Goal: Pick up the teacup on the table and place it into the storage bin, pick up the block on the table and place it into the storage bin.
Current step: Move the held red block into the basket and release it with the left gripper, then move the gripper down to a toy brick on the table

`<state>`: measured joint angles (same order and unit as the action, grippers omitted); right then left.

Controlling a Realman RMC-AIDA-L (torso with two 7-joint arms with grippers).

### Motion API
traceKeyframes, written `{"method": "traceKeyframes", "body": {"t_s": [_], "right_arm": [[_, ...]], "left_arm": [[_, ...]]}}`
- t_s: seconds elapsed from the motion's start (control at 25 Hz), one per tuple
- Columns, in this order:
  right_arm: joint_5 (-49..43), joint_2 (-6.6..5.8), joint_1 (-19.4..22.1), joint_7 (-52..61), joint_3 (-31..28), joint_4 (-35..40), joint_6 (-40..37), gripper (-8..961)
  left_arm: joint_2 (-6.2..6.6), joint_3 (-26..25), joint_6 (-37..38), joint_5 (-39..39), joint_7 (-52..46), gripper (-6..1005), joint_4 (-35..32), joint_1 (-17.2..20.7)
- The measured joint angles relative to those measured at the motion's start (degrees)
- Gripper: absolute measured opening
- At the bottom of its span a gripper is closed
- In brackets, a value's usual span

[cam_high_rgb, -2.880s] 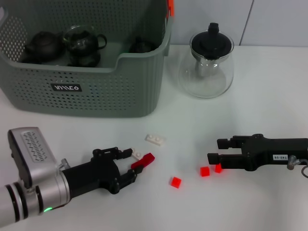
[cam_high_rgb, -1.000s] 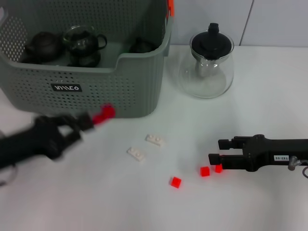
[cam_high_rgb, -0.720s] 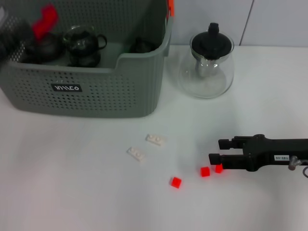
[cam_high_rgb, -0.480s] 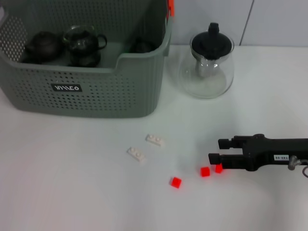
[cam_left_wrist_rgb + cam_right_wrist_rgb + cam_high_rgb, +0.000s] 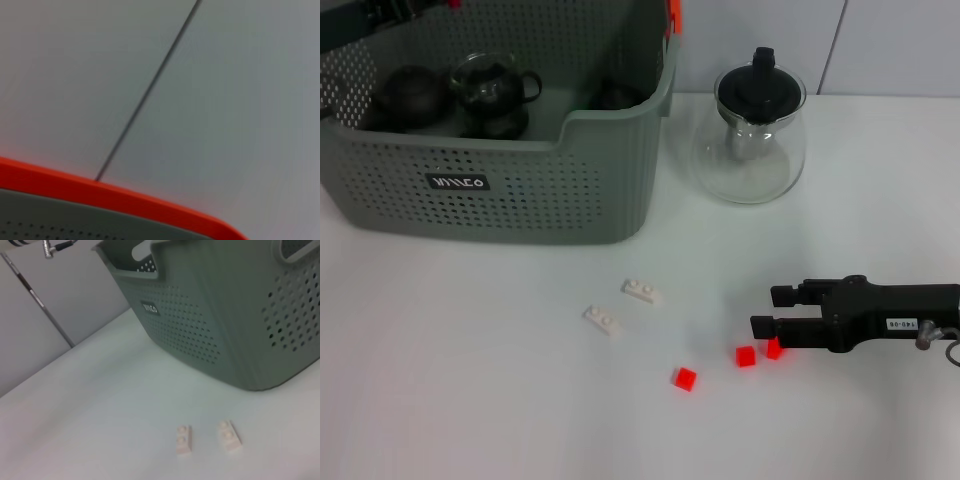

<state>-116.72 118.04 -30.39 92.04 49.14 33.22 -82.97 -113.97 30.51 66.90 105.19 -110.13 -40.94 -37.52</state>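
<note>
The right tool [image 5: 762, 311] lies low over the white counter [image 5: 470, 380] at the right, its two dark fingers apart and pointing toward the robot's left, with nothing between them. Touching or just beside the lower fingertip sits a small red block [image 5: 774, 349], and a second red block [image 5: 746, 356] lies just left of it; a third red block [image 5: 685, 378] rests farther left, apart from both. Two white flat bricks lie near the middle of the counter, one [image 5: 643, 291] closer to the bin and one [image 5: 604, 320] a little nearer the robot. The left tool [image 5: 405, 8] shows only as a dark shape at the top left edge, above the bin's far left corner; whether its fingers are apart or together I cannot tell. The bin [image 5: 500, 190] stands at the back left, grey-green with perforated walls and a black label, and holds dark teapots [image 5: 410, 95] and a glass pot [image 5: 490, 85]. To its right a clear glass teapot [image 5: 752, 130] with a black lid stands upright on the counter. No teacup is on the counter.
</note>
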Motion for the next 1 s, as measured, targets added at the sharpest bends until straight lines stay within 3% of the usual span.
{"method": "traceKeyframes", "body": {"t_s": [0.2, 0.44, 0.56, 0.6, 0.76, 0.8, 0.84, 0.92, 1.0], "right_arm": [[0.0, 0.00, 0.1, -0.1, -0.1, 0.0, 0.0, 735], [0.0, 0.07, 0.1, -0.1, 0.1, 0.0, 0.0, 736], [0.0, 0.28, 0.1, -0.3, 0.0, 0.0, 0.0, 737], [0.0, 0.32, 0.1, -0.4, -0.1, 0.0, 0.0, 737], [0.0, 0.33, 0.1, -0.3, -0.1, 0.0, 0.1, 738], [0.0, 0.36, 0.1, -0.2, -0.1, 0.0, 0.1, 738], [0.0, 0.38, 0.0, -0.1, -0.1, 0.0, 0.1, 738], [0.0, 0.48, -0.1, 0.0, -0.1, 0.0, 0.1, 738], [0.0, 0.52, -0.1, 0.1, -0.1, 0.0, 0.1, 737]], "left_arm": [[-0.44, -3.2, 7.9, -4.2, 0.8, 223, -2.0, 2.5], [-1.98, -9.0, 25.6, -14.4, 12.0, 416, -0.8, 8.3], [-3.23, -8.7, 32.6, -13.9, 21.4, 651, 0.8, 12.1], [-3.95, -8.4, 34.1, -12.8, 25.2, 678, 1.5, 13.5], [-7.71, -5.1, 35.0, -5.7, 43.8, 785, 3.1, 19.2], [-7.71, -5.1, 35.0, -5.7, 43.8, 785, 3.1, 19.2], [-9.65, -3.7, 33.2, -2.9, 52.1, 785, 5.1, 21.4], [-10.44, -2.8, 31.0, -1.5, 57.2, 785, 8.2, 22.1], [-10.39, -2.1, 27.9, -0.1, 60.3, 785, 13.1, 21.9]]}}
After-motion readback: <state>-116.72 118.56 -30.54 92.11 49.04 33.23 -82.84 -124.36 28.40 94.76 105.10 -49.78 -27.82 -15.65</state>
